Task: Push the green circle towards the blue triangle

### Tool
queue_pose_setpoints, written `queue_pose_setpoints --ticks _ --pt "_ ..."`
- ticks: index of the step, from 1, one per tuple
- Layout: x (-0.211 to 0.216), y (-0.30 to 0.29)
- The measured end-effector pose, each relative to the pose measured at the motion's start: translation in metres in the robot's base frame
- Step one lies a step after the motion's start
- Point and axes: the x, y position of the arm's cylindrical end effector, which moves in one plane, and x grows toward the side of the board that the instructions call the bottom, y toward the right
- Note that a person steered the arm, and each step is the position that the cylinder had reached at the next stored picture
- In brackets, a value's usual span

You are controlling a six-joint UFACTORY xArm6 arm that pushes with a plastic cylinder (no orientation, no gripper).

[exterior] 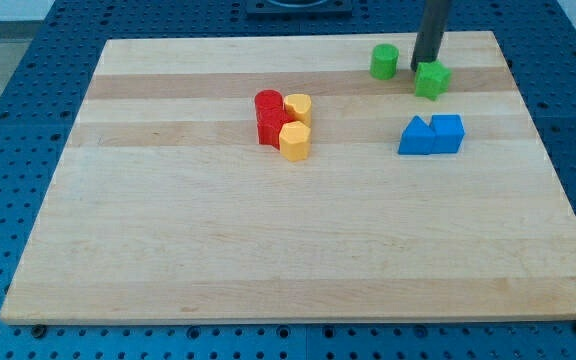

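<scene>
The green circle point(384, 61) stands near the view's top, right of centre. A green star-shaped block point(431, 80) lies just to its right. My tip point(419, 66) is between the two, touching or almost touching the star's upper left side, a short gap right of the circle. The blue triangle point(415, 136) lies below them, pressed against a blue cube point(447, 133) on its right.
A red cylinder point(267, 102) and another red block point(270, 128) sit left of centre, with a yellow heart-like block point(298, 107) and a yellow hexagon-like block point(295, 142) against their right side. The wooden board point(268, 250) rests on a blue perforated table.
</scene>
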Motion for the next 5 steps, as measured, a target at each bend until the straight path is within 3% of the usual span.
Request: queue_pose_setpoints --ticks 3,4,5 --pt "0.061 0.002" --pt "0.059 0.002" --pt "0.032 0.031"
